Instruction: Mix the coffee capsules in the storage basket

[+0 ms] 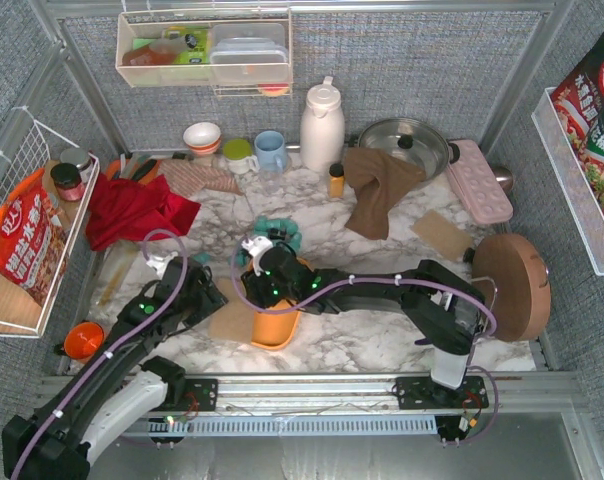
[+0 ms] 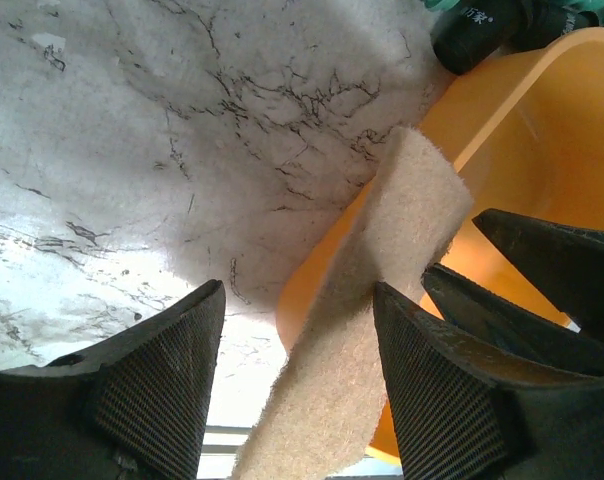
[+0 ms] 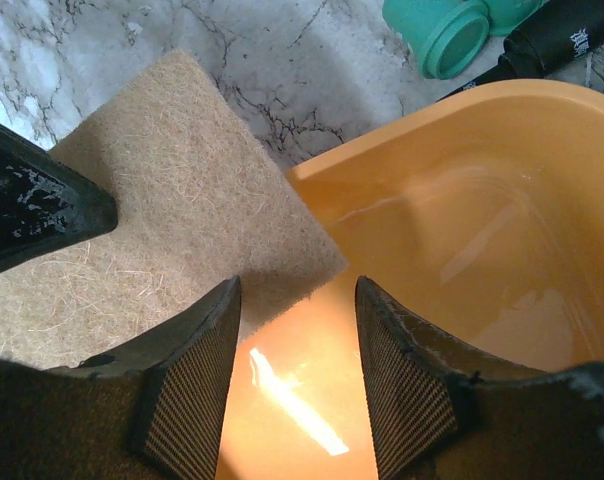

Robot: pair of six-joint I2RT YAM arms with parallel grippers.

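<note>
Orange plastic of the storage basket [image 3: 502, 200] bare wherever visible: no pod on its floor or wall in either wrist view. Sits near the middle of the marble table [image 2: 132, 150], just ahead of both arms, one edge under a beige fibre mat [image 3: 162, 200], seemingly tipped up, though hard to confirm from above. Outside it, the coffee capsules [image 1: 279, 232], bunched on the marble just beyond its far rim; teal ones plus at least one black one right beside that rim in the right wrist view. Over the basket's left side, the right gripper [image 3: 297, 290], jaws about half spread with orange wall and the mat's corner between them; impossible to tell whether the pads press on anything. Low beside the basket, the left gripper [image 2: 300, 295], jaws parted, the mat's raised edge between them close against one finger, clear marble showing on the other side, so gripping nothing. By the look of it, mixing hardly under way: nothing in the basket to stir. Left to do, probably: getting the capsules into the basket, then shuffling teal and black together.
</note>
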